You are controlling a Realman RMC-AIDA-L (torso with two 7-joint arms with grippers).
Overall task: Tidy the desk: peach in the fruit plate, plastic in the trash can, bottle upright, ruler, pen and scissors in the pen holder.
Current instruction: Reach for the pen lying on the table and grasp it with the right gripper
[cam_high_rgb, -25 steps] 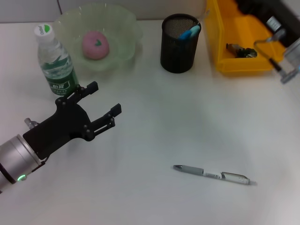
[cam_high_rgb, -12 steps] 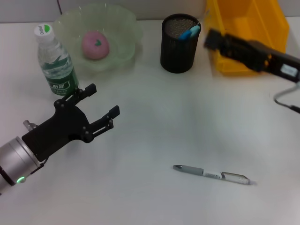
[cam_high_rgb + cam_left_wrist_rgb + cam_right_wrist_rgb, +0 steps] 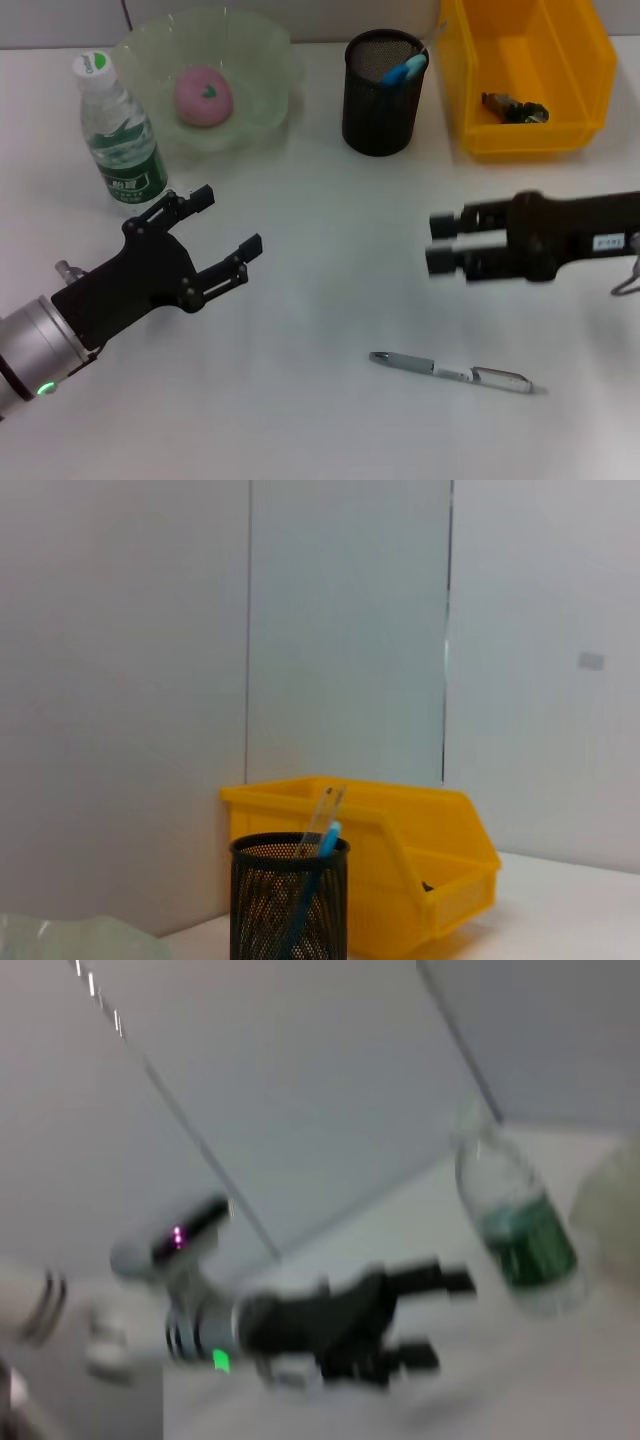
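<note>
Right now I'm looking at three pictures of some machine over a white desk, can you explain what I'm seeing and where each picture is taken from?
It is a two-armed robot. One picture looks down from its head; the other two come from cameras on its wrists. The black left gripper hovers open and empty near the upright clear water bottle. The black right gripper, also open and empty, hangs above the silver pen lying on the white desk. A pink peach sits in the pale green plate; to its right stand a black mesh pen holder and a yellow bin.

Both grippers are matte black; the left gripper (image 3: 225, 225) joins a silver wrist cuff (image 3: 35, 345) (small green light glowing).
</note>
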